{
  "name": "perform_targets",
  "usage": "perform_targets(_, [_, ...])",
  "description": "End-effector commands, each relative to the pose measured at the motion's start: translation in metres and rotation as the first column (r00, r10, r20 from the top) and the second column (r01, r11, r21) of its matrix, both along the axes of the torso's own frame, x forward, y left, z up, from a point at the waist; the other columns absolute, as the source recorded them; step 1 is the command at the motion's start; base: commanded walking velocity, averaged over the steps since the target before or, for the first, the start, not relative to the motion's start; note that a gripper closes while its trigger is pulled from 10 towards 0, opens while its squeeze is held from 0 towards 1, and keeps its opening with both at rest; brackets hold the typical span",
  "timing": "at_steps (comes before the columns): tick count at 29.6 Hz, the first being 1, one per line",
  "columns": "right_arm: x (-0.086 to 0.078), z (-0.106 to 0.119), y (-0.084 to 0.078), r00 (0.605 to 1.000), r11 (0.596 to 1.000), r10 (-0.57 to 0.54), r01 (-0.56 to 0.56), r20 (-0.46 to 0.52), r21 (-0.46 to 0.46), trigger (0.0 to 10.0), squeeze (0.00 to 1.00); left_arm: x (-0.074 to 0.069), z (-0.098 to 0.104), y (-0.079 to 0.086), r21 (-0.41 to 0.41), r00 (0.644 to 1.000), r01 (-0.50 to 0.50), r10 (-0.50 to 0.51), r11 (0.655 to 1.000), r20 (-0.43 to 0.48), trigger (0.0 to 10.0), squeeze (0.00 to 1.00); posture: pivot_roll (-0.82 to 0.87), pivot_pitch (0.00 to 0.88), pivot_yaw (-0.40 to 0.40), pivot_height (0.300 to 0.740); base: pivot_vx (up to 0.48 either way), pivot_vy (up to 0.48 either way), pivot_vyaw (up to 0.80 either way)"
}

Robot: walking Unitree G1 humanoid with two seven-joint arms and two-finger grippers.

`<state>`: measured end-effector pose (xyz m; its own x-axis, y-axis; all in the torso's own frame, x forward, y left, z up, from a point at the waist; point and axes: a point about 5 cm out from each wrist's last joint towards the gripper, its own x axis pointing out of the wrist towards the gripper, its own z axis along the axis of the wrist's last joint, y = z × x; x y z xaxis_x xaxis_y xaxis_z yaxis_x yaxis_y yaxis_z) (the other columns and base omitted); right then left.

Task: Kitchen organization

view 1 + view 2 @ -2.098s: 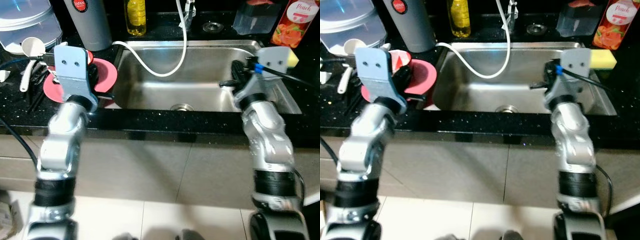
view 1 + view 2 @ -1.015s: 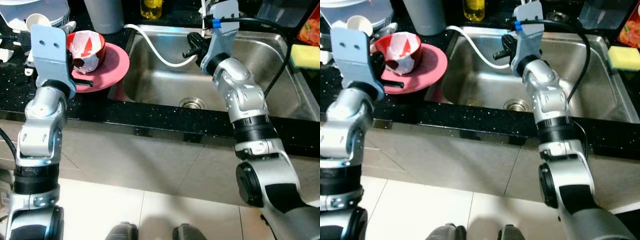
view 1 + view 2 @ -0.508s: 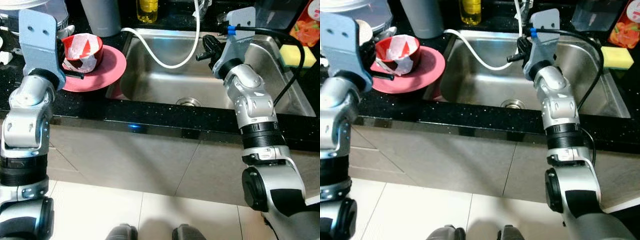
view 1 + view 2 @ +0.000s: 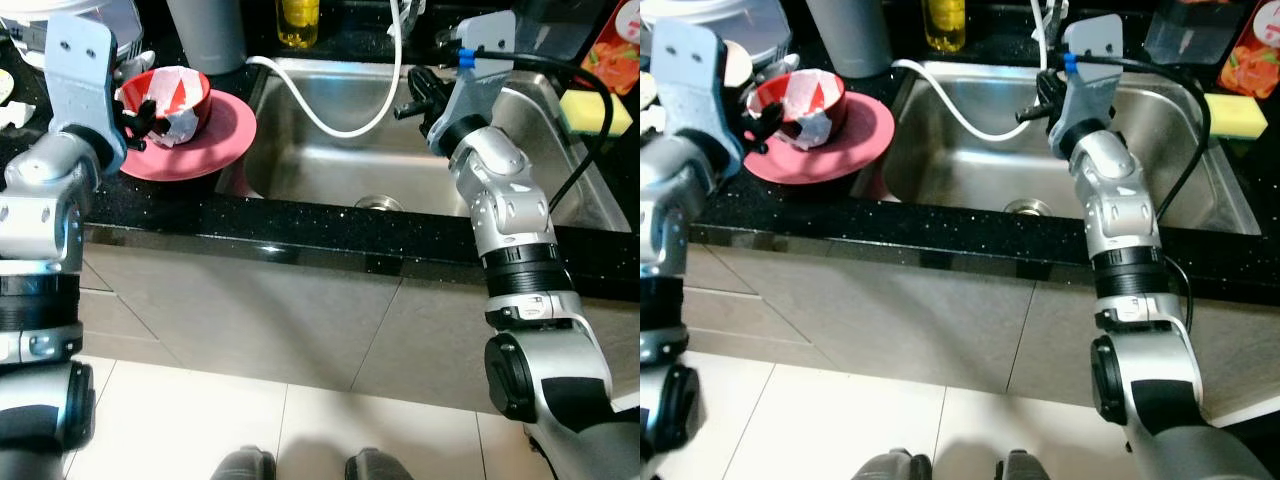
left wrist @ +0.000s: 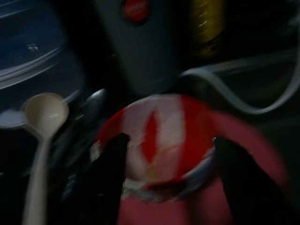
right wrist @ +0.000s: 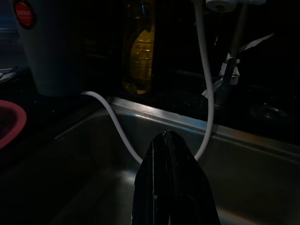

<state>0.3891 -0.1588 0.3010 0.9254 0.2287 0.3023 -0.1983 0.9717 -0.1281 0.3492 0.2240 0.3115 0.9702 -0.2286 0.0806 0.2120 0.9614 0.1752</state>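
Red bowl (image 5: 161, 140) sits just beyond the left tool's (image 5: 169, 161) spread fingers; right tool (image 6: 171, 183) closed, empty.

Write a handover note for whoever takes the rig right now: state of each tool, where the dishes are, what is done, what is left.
Left tool: open, fingers just short of the red and white bowl, not closed on it.
Right tool: shut, holding nothing, over the sink near the white hose.
Dishes: the bowl sits on the pink plate on the black counter left of the sink. A white spoon lies beside the bowl. A yellow sponge lies right of the sink.
Done: left tool lined up on the bowl.
Left: grip and move the bowl, then the plate; nothing is in the sink basin yet.
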Motion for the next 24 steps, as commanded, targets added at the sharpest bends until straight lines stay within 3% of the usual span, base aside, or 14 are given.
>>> perform_targets(1, [-0.002,-0.001,-0.002,1.000,1.000,-0.006,0.006,0.011,0.010,10.0,0.00,0.000,0.005,0.000,-0.042,0.997,0.075,-0.077,0.996,-0.029,10.0,1.00,0.01,0.074,0.063,0.740,0.000,0.000,0.00])
perform_targets(4, [-0.002,-0.001,-0.001,1.000,1.000,-0.004,0.004,0.011,0.014,10.0,0.00,0.003,0.008,-0.005,-0.054,0.988,0.143,-0.146,0.988,-0.044,10.0,1.00,0.01,0.076,0.064,0.740,0.000,0.000,0.00])
perform_targets(5, [-0.002,-0.001,0.000,1.000,1.000,-0.002,0.002,0.012,0.015,10.0,0.00,0.005,0.009,-0.006,-0.053,0.986,0.154,-0.157,0.987,-0.050,10.0,0.55,0.01,0.077,0.065,0.740,0.000,0.000,0.00])
perform_targets(6, [-0.001,-0.001,0.000,1.000,1.000,-0.002,0.001,0.013,0.018,10.0,0.00,0.009,0.008,-0.003,-0.048,0.987,0.144,-0.147,0.988,-0.064,10.0,0.00,0.02,0.079,0.063,0.740,0.000,0.000,0.00])
perform_targets(8, [-0.001,-0.001,0.001,1.000,1.000,-0.001,0.001,0.014,0.021,10.0,0.00,0.022,0.000,0.007,-0.039,0.991,0.083,-0.087,0.996,-0.106,10.0,0.00,0.02,0.081,0.061,0.740,0.000,0.000,0.00])
perform_targets(14, [-0.002,-0.002,0.001,1.000,1.000,0.000,0.000,0.012,0.025,10.0,0.00,0.034,-0.006,0.026,-0.067,0.989,-0.013,0.003,0.998,-0.147,10.0,0.00,0.01,0.097,0.061,0.740,0.000,0.000,0.00])
perform_targets(21, [-0.005,-0.004,-0.002,1.000,1.000,-0.011,0.010,0.009,0.029,10.0,0.00,0.040,-0.004,0.027,-0.072,0.984,0.025,-0.037,0.997,-0.176,10.0,0.00,0.00,0.109,0.071,0.740,0.000,0.000,0.00])
perform_targets(23, [-0.006,-0.005,-0.003,1.000,0.999,-0.016,0.016,0.011,0.034,10.0,0.00,0.043,-0.007,0.027,0.019,0.979,0.035,-0.030,0.999,-0.204,10.0,0.00,0.01,0.110,0.079,0.740,0.000,0.000,0.00])
perform_targets(24, [-0.006,-0.005,-0.003,1.000,0.999,-0.016,0.016,0.011,0.034,10.0,0.00,0.043,-0.007,0.027,0.019,0.979,0.035,-0.030,0.999,-0.204,10.0,0.00,0.01,0.110,0.079,0.740,0.000,0.000,0.00])
